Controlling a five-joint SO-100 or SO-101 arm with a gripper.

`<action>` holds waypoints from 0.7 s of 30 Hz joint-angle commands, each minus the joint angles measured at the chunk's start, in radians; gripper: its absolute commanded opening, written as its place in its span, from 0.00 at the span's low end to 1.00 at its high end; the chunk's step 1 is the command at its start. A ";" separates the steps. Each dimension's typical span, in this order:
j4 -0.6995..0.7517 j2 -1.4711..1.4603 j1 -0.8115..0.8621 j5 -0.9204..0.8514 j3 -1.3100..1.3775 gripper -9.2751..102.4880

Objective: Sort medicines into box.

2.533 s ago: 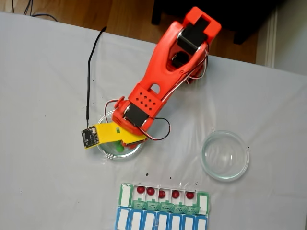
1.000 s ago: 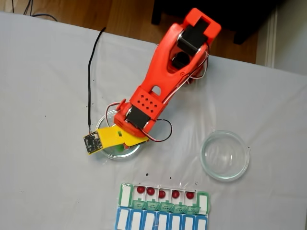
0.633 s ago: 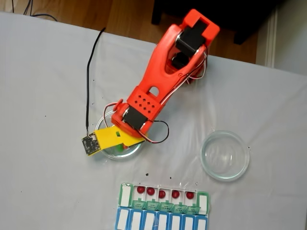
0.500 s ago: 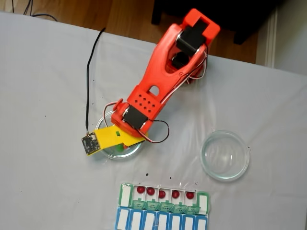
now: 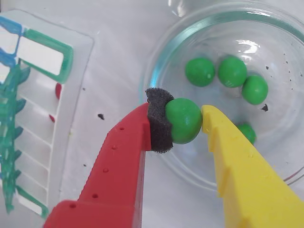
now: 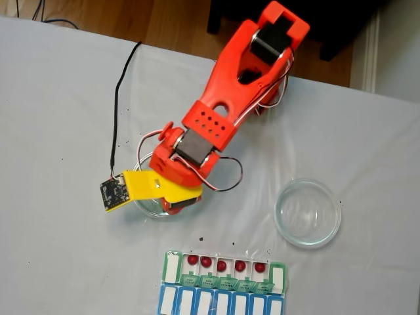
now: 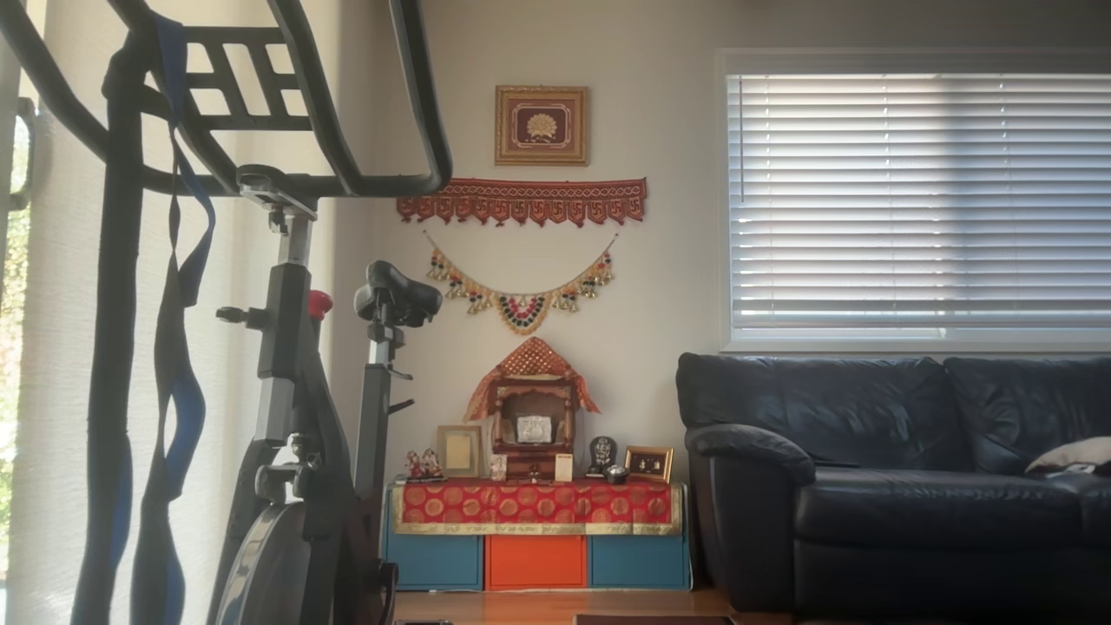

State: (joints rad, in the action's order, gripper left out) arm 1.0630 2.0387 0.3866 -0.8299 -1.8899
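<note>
The red-and-yellow claw (image 5: 184,124) was clamped on one glossy bright green ball (image 5: 184,120), pinched between its dark foam pad and the yellow finger. Since half a second before, the orange arm (image 6: 223,111) had raised it above the round clear glass dish (image 5: 223,28), so a carry looked due. Four green balls stayed inside. The white pill organiser with translucent green lids (image 6: 223,269) already held five dark red balls (image 6: 222,266); another clear dish (image 6: 308,212) sat well clear.
</note>
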 commanded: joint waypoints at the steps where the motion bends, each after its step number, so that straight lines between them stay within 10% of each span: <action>1: 0.023 0.114 -0.071 0.110 0.127 0.10; 21: -0.051 -0.150 -0.508 0.572 0.275 0.11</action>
State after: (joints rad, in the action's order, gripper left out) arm 1.0324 1.8868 -0.0675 -0.2746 -1.7319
